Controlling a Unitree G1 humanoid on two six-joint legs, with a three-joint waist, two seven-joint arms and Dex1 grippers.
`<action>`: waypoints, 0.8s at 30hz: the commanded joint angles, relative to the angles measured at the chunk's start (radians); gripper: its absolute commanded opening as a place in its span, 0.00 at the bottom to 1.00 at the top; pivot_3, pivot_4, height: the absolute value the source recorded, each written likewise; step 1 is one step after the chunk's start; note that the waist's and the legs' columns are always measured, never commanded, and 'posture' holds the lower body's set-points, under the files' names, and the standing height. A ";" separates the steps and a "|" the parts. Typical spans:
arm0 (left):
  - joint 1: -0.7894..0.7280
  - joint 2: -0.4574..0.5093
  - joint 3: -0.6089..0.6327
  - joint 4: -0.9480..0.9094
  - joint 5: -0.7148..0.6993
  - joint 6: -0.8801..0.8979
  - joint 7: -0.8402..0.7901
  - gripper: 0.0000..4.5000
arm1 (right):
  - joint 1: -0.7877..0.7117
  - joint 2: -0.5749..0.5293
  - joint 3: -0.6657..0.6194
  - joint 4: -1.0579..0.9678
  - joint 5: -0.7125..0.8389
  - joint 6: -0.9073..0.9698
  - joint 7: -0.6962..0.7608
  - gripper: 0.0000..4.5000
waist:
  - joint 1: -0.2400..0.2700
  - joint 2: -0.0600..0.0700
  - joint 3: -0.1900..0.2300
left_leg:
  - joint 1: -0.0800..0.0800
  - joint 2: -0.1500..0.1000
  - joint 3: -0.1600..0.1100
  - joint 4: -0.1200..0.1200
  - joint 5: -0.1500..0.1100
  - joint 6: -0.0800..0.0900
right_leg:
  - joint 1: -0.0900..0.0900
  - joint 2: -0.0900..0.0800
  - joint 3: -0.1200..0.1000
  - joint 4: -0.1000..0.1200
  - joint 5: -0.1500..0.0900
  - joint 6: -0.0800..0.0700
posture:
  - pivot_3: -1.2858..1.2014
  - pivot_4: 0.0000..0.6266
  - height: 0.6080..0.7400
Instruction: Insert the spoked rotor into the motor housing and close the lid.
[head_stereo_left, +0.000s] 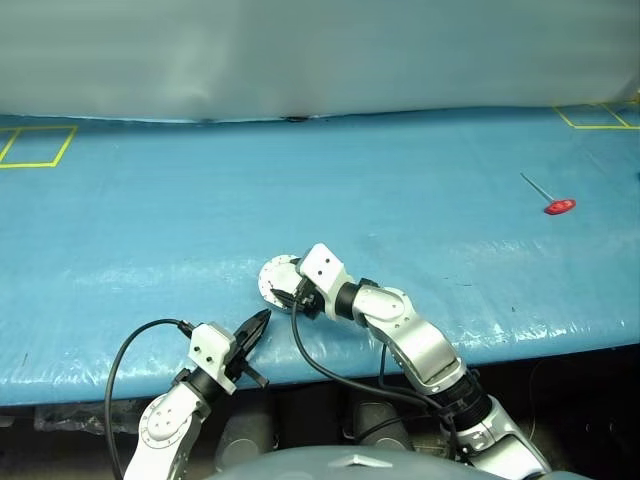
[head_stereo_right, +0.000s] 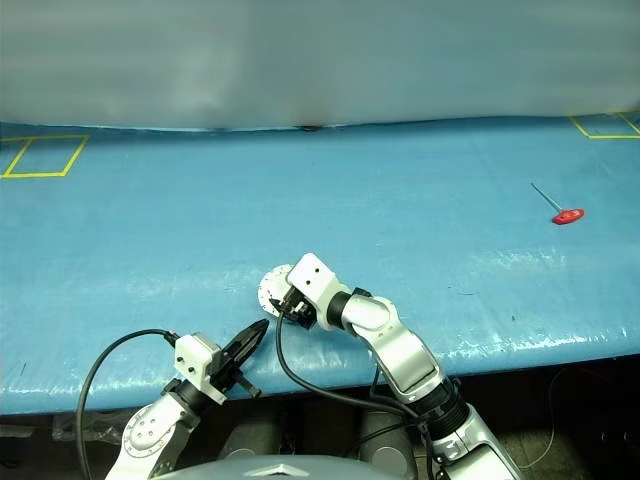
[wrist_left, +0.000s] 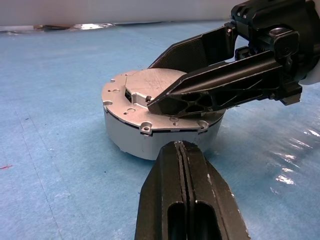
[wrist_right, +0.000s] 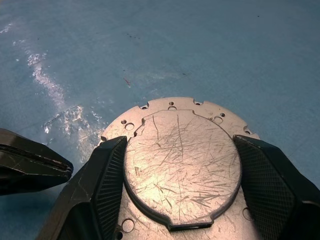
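One motor housing (wrist_left: 150, 142) sits near the blue table's (head_stereo_left: 400, 200) front edge, its single lid (wrist_right: 180, 165) shut on top. The right pincer (wrist_right: 180, 200) straddles the lid's raised patch, fingers wide; the left pincer (wrist_left: 184, 150) is closed, empty, just beside the housing. One red-handled tool (head_stereo_left: 556, 206) lies well apart.

A glossy blue sheet-covered desk (head_stereo_left: 420, 200) carries yellow taped squares (head_stereo_left: 38, 146) along its far edge, below a pale wall (head_stereo_left: 320, 50).
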 joint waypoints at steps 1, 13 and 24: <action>0.004 -0.004 -0.001 -0.001 0.009 -0.031 0.007 0.00 | -0.012 -0.001 -0.008 -0.010 -0.006 0.006 0.002 0.68 | 0.000 0.000 0.000 | 0.000 0.000 0.000 0.000 0.000 0.000 | 0.000 0.000 0.000 0.000 0.000 0.000 | 0.52 0.24 1.00; 0.024 0.011 0.025 0.030 0.074 -0.092 0.056 0.00 | -0.045 -0.014 -0.025 0.026 -0.013 0.009 0.005 0.68 | 0.000 0.000 0.000 | 0.001 0.000 0.000 0.001 0.000 0.000 | -0.001 0.000 0.000 0.000 0.000 0.000 | 0.52 0.24 1.00; 0.028 0.007 0.033 0.029 0.083 -0.110 0.087 0.00 | -0.058 -0.052 -0.017 0.048 -0.014 -0.013 0.052 0.68 | 0.002 0.000 0.000 | 0.001 0.000 -0.001 0.001 0.000 0.000 | -0.001 -0.001 -0.001 -0.001 0.000 0.000 | 0.52 0.24 1.00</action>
